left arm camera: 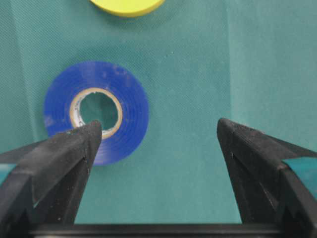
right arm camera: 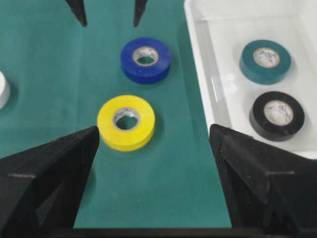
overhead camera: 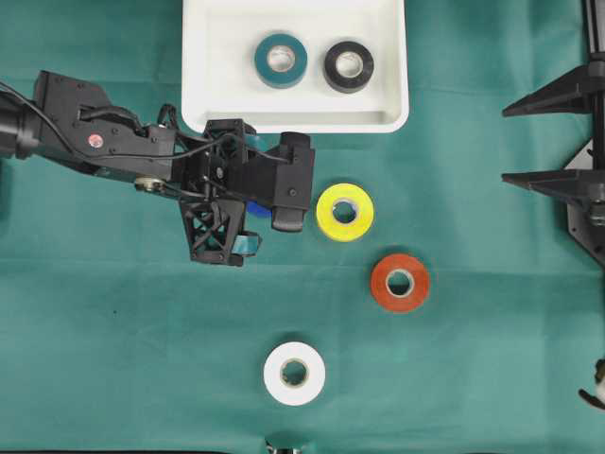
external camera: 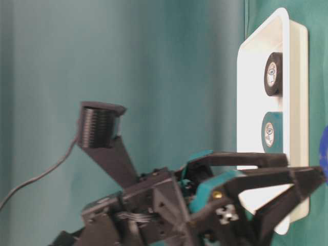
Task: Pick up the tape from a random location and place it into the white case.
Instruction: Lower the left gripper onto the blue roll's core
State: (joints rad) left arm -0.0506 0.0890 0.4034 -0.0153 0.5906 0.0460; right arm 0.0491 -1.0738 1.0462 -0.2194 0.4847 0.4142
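Blue tape roll (left arm camera: 96, 111), lying flat on the green-covered table (overhead camera: 113, 359), hole upward. It sits below the left gripper (left arm camera: 158, 131), off-centre toward one jaw, whose tip overlaps the roll's near rim in the left wrist view; whether that tip touches the roll cannot be told. The jaws stand wide apart and hold nothing.

Handling, as judged: the roll is a light, rigid ring with a smooth, slightly slick outer face and a cardboard-looking core. It should not deform under a firm pinch. Two holds suit it: across the full outer width, or one jaw in the hole and the other on the outer wall. As the jaws now stand, the second hold looks nearer, since one tip lies close to the hole.

Yellow tape roll (right arm camera: 126, 122) lies just beyond the jaws, near the blue roll but apart from it. Red tape roll (overhead camera: 400, 282) and white tape roll (overhead camera: 294, 373) lie further off on the cloth.

White case (overhead camera: 208, 76) lies to one side of the left gripper, near the blue roll. It already contains a teal tape roll (overhead camera: 281, 61) and a black tape roll (overhead camera: 349, 66), side by side, with bare floor around them.

Right gripper (right arm camera: 153, 136) hovers well apart at the far side, jaws spread and empty, facing the yellow roll.
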